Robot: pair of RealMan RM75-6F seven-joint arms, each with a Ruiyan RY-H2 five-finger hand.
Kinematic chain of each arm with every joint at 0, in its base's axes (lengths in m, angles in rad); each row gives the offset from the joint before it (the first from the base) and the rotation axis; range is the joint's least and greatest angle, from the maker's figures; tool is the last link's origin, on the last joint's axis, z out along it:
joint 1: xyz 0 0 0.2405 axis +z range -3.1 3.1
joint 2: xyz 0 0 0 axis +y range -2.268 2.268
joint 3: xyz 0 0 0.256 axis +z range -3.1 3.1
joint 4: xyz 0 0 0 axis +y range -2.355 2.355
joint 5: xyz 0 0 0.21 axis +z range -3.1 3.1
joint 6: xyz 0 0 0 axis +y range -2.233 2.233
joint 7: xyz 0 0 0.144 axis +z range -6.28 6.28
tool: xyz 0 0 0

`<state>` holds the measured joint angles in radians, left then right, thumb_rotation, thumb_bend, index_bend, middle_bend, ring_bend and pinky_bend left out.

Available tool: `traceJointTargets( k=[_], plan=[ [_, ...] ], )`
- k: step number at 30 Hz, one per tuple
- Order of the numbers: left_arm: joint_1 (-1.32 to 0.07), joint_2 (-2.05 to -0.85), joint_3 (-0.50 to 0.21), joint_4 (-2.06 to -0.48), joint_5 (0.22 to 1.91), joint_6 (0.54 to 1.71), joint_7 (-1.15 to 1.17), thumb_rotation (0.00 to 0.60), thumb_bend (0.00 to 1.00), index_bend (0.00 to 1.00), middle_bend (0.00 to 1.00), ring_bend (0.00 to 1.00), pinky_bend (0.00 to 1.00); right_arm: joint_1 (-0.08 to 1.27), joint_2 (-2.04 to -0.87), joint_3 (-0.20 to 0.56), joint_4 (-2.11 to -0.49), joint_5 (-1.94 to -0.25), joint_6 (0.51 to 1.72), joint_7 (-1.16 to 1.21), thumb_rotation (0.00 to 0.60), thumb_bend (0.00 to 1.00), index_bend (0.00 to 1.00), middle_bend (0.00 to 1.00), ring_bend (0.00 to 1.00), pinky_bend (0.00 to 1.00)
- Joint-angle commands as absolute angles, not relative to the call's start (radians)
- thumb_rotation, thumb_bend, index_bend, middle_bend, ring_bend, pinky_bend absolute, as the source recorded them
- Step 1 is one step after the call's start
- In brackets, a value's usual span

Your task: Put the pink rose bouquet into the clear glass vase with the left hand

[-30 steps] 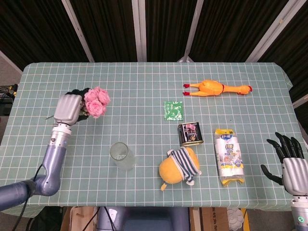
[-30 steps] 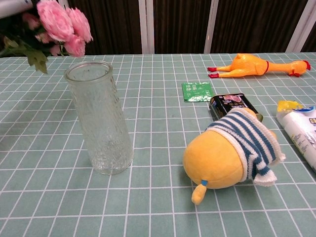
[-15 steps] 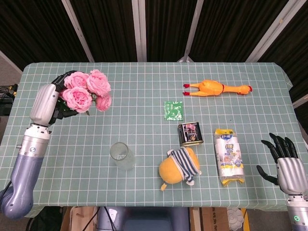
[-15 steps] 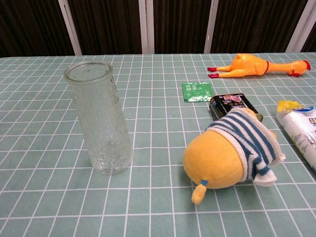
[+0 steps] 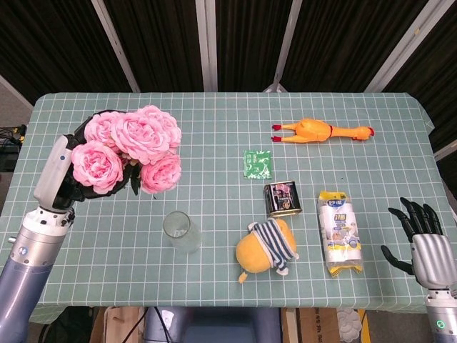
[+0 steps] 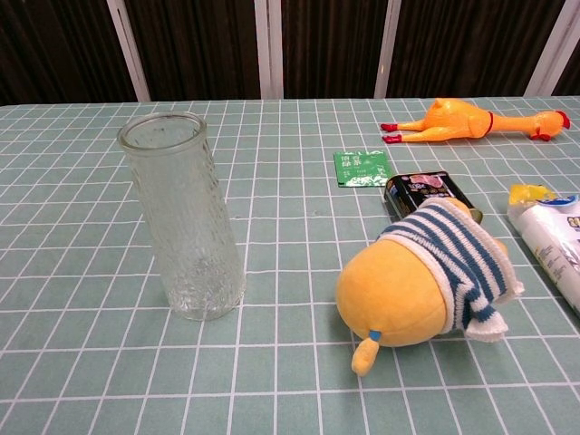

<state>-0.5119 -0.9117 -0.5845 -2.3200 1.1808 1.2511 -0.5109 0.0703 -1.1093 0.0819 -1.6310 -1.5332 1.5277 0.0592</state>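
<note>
Here we have the bunch of pink fabric-looking roses with dark green leaves raised above the left side of the green checked tabletop, carried by our silver left hand. Its fingers are wrapped around the stems under the blooms, though the flowers hide most of the grip in the head view, and the chest view shows neither hand nor flowers. The tall clear textured glass vase stands upright and empty nearer the front edge, well apart from the bouquet, just left of the yellow plush toy in a blue-and-white striped sweater.

We judge the bouquet to be light and top-heavy: wide soft heads that crush or snag easily, on a thin bundle of stems that is probably the only firm part. So the hold belongs low on the stems, clear of the petals, leaving enough free stem below the fingers to enter the mouth. The vase looks narrow, slick and fragile, and a sideways knock from the stems could tip it, so we would come in from straight above.

Our black-fingered right hand waits at the right edge, fingers spread, holding nothing.
</note>
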Motion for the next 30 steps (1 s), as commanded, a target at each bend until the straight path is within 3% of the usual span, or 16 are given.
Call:
traceJointTargets(
  k=[1, 9, 21, 30],
  plan=[
    [-0.504, -0.946, -0.564, -2.323, 1.241, 1.222, -0.649, 0.600, 0.46, 0.25, 0.38, 0.27, 0.37, 0.070, -1.109, 0.082, -1.631, -1.532, 1.528, 0.061, 0.600, 0.28, 0.21, 0.09, 0.08, 0.00],
    [-0.530, -1.028, -0.514, -2.298, 1.311, 1.196, -0.773, 0.600, 0.45, 0.25, 0.38, 0.27, 0.37, 0.068, -1.105, 0.087, -1.625, -1.522, 1.530, 0.076, 0.600, 0.28, 0.21, 0.09, 0.08, 0.00],
    [-0.564, -1.143, -0.435, -2.229, 1.360, 1.203, -0.747, 0.600, 0.45, 0.25, 0.37, 0.27, 0.37, 0.063, -1.100, 0.092, -1.620, -1.516, 1.539, 0.096, 0.600, 0.28, 0.21, 0.09, 0.08, 0.00],
    [-0.563, -1.151, -0.446, -2.204, 1.358, 1.202, -0.893, 0.600, 0.45, 0.25, 0.37, 0.27, 0.38, 0.065, -1.103, 0.094, -1.616, -1.516, 1.537, 0.100, 0.600, 0.28, 0.21, 0.09, 0.08, 0.00]
  ],
)
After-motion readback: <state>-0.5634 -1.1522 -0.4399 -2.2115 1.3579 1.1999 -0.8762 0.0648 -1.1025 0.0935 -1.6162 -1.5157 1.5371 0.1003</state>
